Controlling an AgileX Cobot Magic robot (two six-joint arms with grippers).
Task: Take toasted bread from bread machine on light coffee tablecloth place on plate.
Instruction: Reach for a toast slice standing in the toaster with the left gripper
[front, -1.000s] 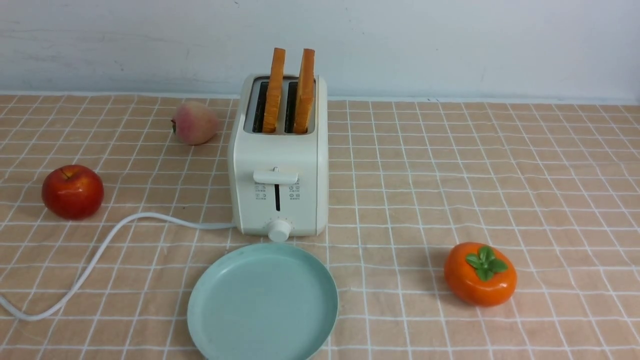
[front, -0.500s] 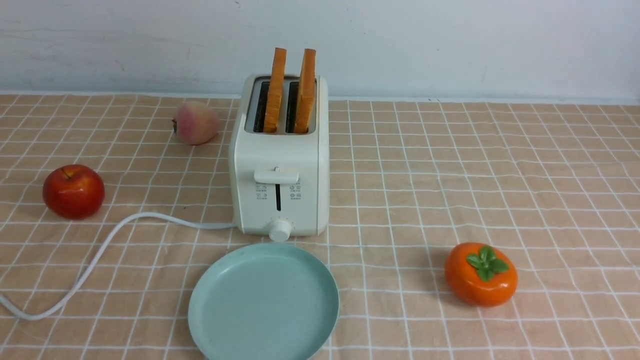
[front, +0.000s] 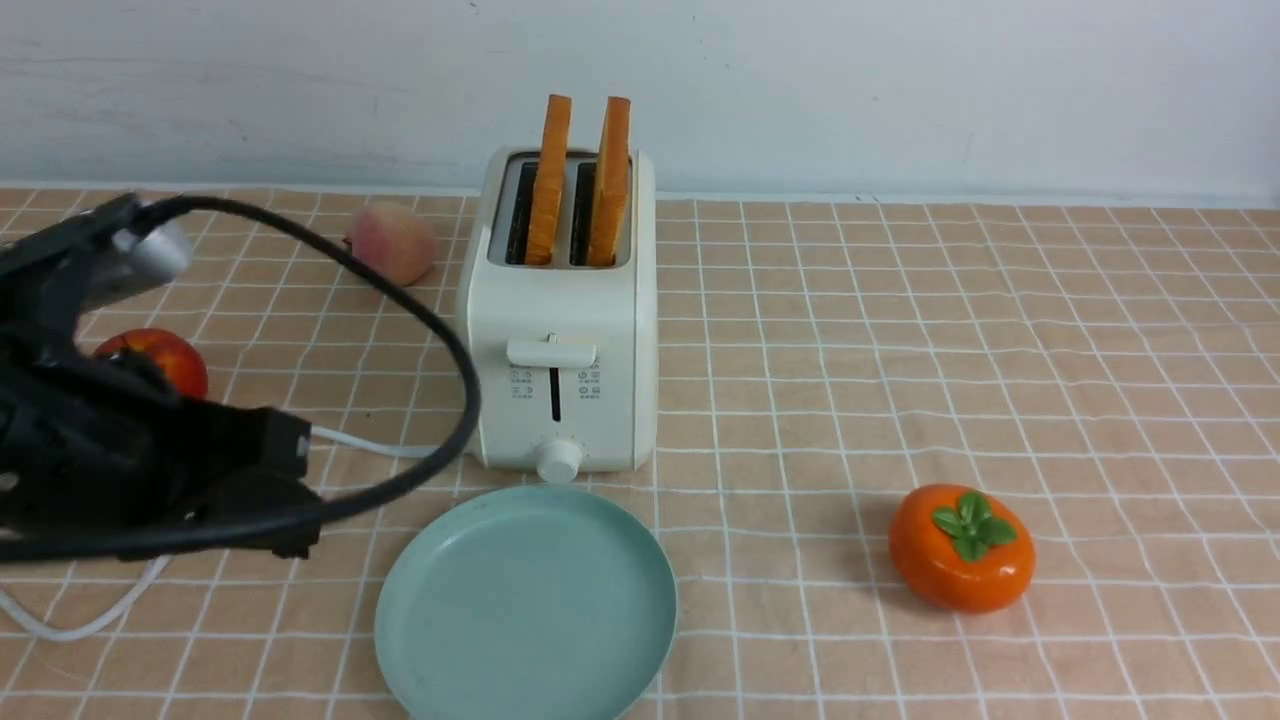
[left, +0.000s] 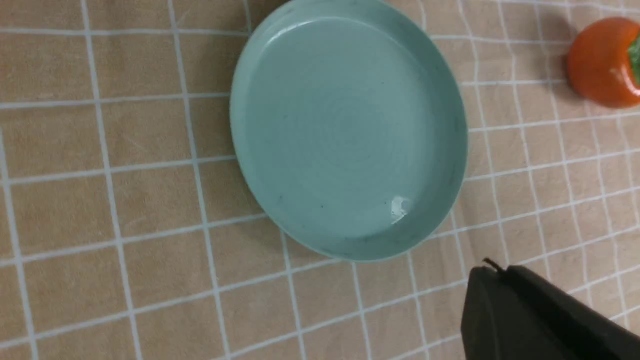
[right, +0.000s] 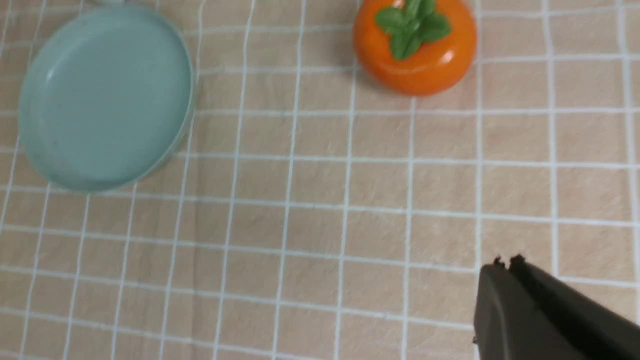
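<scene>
Two slices of toasted bread (front: 549, 180) (front: 611, 180) stand upright in the slots of the cream-white bread machine (front: 560, 330) on the light coffee tablecloth (front: 900, 330). The pale teal plate (front: 525, 605) lies empty just in front of it. My left gripper (front: 295, 490) is raised at the left, beside the plate's left rim and apart from it. In the left wrist view the left gripper (left: 492, 267) is shut and empty beside the plate (left: 350, 130). My right gripper (right: 505, 262) is shut and empty above bare cloth, away from the plate (right: 105, 97); it is outside the front view.
An orange persimmon (front: 960, 548) sits right of the plate. A red apple (front: 160, 355) and a peach (front: 395, 243) sit left of the toaster, the apple partly behind my left arm. The toaster's white cord (front: 370, 445) runs left. The arm's black cable (front: 440, 330) loops near the toaster's left side.
My left arm has come into the front view from the left and now covers part of the apple and cord. The toast, toaster and plate have not moved.
</scene>
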